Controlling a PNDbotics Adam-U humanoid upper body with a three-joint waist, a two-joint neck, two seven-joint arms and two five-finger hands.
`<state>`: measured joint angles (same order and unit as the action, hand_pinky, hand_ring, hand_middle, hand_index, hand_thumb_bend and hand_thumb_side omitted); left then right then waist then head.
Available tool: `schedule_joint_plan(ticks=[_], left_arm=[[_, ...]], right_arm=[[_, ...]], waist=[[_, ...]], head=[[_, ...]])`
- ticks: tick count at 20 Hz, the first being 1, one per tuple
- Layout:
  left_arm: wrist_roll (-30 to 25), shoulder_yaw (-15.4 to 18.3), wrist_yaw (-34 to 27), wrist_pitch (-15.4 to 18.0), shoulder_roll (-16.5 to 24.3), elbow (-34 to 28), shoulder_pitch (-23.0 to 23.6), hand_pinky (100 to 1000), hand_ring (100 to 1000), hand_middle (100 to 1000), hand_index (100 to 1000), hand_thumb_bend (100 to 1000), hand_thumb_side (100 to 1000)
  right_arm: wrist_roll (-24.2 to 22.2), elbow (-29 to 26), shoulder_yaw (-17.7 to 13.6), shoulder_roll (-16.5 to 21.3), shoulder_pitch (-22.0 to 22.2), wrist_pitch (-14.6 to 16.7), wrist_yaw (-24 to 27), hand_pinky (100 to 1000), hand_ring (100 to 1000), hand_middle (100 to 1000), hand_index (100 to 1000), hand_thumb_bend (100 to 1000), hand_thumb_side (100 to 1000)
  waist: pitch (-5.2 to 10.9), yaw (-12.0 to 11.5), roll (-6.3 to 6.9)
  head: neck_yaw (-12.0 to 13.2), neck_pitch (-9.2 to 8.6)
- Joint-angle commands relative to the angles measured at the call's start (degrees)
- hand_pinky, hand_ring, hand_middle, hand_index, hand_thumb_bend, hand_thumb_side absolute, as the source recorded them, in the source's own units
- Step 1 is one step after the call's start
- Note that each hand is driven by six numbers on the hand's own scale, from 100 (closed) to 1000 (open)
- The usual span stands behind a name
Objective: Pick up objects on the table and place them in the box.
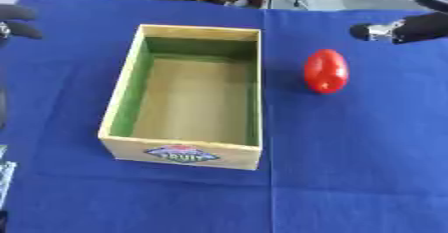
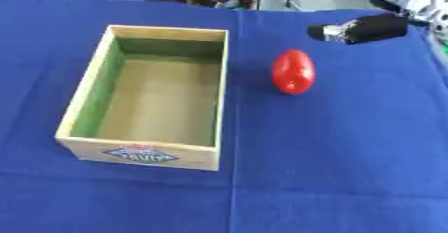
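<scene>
Left eye view: blue-clothed worktop [image 1: 350, 167]; wooden box [image 1: 122, 97] on it, open top, nothing inside. Red egg-shaped object [image 1: 325, 71] lies right of box, apart. My right robot hand [image 2: 359, 29] hovers beyond it; fingers unclear, cannot tell. My left robot hand [image 1: 16, 21] at left edge, likewise unclear.

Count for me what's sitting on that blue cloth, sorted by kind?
Wooden box: 1, with nothing visible inside
Red egg-shaped object: 1, right of the box and apart from it
Total: 2
</scene>
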<state>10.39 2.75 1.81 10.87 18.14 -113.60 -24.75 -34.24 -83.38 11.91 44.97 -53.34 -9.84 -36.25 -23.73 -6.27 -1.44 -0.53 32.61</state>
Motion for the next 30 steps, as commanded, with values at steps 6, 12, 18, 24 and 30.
schedule_joint_plan(ticks=[6,12,18,24,30], left_arm=[[-0.5,0.1,0.0,0.1,1.0,-1.0,-0.5,535,619,674,914,164,1000],[-0.9,0.1,0.0,0.0,0.9,-1.0,-0.6,535,618,673,911,155,1000],[-1.2,0.0,0.0,-0.1,0.8,-1.0,-0.8,534,617,669,909,149,1000],[-1.5,0.0,0.0,-0.1,0.8,-1.0,-0.9,534,616,668,906,143,1000],[-1.7,0.0,0.0,-0.2,0.9,-1.0,-1.0,535,616,668,906,141,1000]], right_arm=[[-0.9,0.9,-1.4,0.4,-0.9,1.1,3.9,985,1000,1000,1000,516,744],[-0.9,3.8,-1.1,-0.8,-1.8,1.5,5.6,959,987,1000,1000,384,662],[-1.5,6.4,-0.8,-2.1,-2.5,2.0,9.6,962,990,1000,1000,461,684],[-4.6,4.3,-0.9,-0.2,-0.8,4.6,13.5,976,1000,1000,1000,499,680],[-5.4,1.9,-2.5,1.0,-0.3,4.6,17.4,977,1000,1000,1000,541,708]], waist=[[0.64,-0.4,0.02],[0.04,-1.0,0.03],[-0.56,-1.5,-0.08],[-0.91,-2.1,-0.32],[-0.96,-2.3,-0.51]], head=[[0.2,-1.1],[-0.2,-1.62],[-0.4,-2.04],[-0.6,-2.12],[-0.6,-2.02]])
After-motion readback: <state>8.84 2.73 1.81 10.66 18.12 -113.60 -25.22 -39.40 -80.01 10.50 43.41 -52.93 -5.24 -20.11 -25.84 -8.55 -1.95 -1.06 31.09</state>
